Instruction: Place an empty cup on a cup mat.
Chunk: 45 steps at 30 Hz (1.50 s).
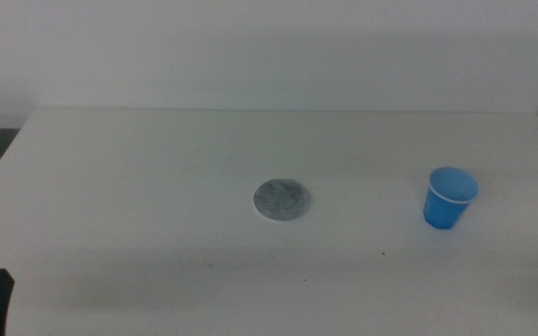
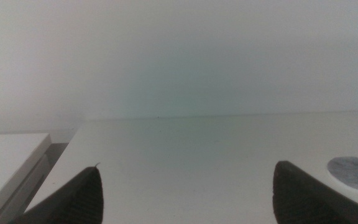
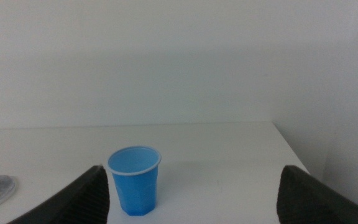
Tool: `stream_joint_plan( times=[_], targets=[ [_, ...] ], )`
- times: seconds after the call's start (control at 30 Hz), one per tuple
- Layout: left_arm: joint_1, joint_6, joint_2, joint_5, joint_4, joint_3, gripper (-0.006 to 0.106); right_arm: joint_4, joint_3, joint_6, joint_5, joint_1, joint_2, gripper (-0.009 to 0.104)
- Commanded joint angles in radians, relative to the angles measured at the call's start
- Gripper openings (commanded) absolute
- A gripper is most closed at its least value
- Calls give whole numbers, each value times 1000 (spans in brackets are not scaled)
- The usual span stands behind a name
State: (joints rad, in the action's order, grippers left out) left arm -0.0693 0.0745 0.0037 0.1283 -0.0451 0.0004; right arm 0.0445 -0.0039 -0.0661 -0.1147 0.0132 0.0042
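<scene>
Jaws of both grippers stand wide apart, gripping nothing. The right gripper (image 3: 191, 208) faces the small bright blue tapered plastic cup (image 1: 450, 198), upright near the white tabletop's (image 1: 157, 187) right edge, probably lining up a grasp. The flat round mottled grey cup mat (image 1: 282, 200) lies mid-tabletop, well apart. The left gripper (image 2: 185, 205) waits near the front-left corner.

No text, label, brand or number can be read anywhere; cup (image 1: 450, 198) and mat (image 1: 282, 200) are unmarked.

The middle view looks forward and down over the whole table (image 1: 157, 187). Each wrist view sits low, facing level across the tabletop toward the wall. All three share the mat (image 1: 282, 200); middle and right wrist share the cup (image 3: 135, 180).
</scene>
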Motion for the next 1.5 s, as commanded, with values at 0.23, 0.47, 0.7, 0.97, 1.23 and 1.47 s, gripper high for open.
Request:
stream_joint_plan(
  times=[0.23, 0.47, 0.7, 0.97, 1.23, 1.47],
  targets=[
    [-1, 3, -4, -13, 0, 0, 94, -120, -22, -38, -27, 6, 34, 91],
    [-1, 3, -4, -13, 0, 0, 94, -122, -357, -13, -331, 6, 422, 91],
    [-1, 3, -4, -13, 0, 0, 94, -129, -759, 10, -811, 6, 821, 91],
    [-1, 3, -4, -13, 0, 0, 94, -165, -875, 11, -705, 6, 1024, 91],
    [-1, 3, -4, -13, 0, 0, 94, -210, -933, 3, -696, 6, 1146, 91],
    [-1, 3, -4, -13, 0, 0, 94, -222, -1110, -18, -759, 6, 1370, 90]
  ],
)
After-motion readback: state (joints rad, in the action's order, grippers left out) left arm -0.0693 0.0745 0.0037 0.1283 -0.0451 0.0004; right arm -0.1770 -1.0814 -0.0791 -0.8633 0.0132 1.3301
